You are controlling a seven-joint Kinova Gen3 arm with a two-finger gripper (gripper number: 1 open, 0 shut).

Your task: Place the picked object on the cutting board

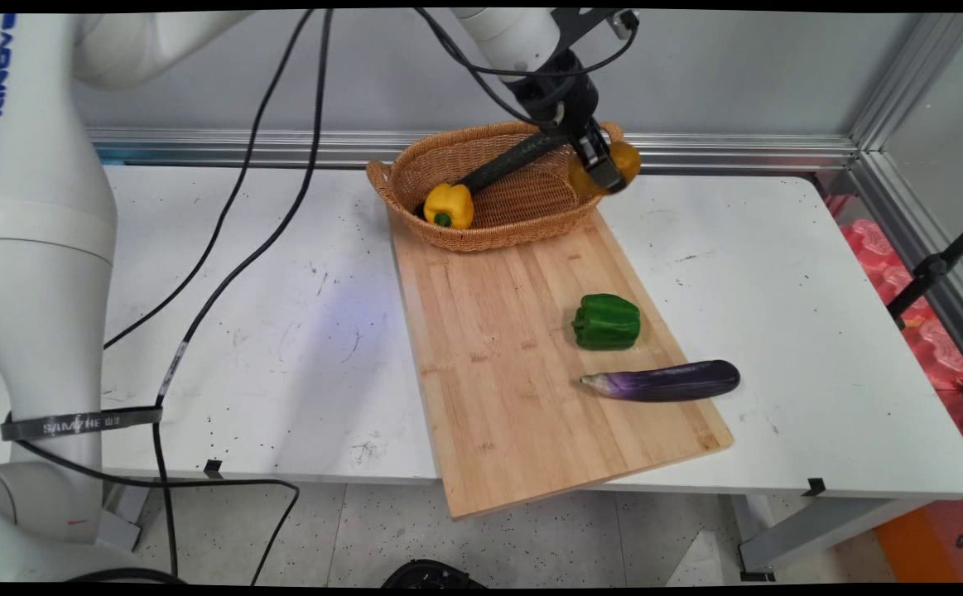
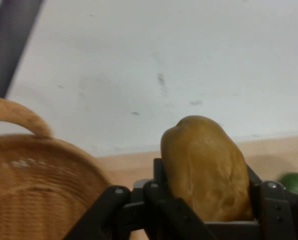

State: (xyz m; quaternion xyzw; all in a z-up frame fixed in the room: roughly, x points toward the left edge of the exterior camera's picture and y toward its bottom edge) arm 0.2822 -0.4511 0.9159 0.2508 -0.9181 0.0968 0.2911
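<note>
My gripper [image 1: 602, 172] hangs in the air just above the right end of a wicker basket [image 1: 522, 217], shut on an orange-yellow rounded vegetable [image 1: 627, 161]. In the hand view that vegetable [image 2: 206, 167] sits between the black fingers [image 2: 261, 200], over the edge of the wooden cutting board [image 2: 131, 167], with the basket [image 2: 33, 190] to the left. Inside the basket lie a yellow bell pepper [image 1: 448, 204] and a long dark green vegetable [image 1: 504, 164].
A cutting board [image 1: 498, 356] runs from the basket to the table's near edge. On it lie a green bell pepper [image 1: 606, 321] and a purple eggplant [image 1: 665, 382]. Black cables [image 1: 224, 273] hang over the white table's [image 1: 820, 331] left half.
</note>
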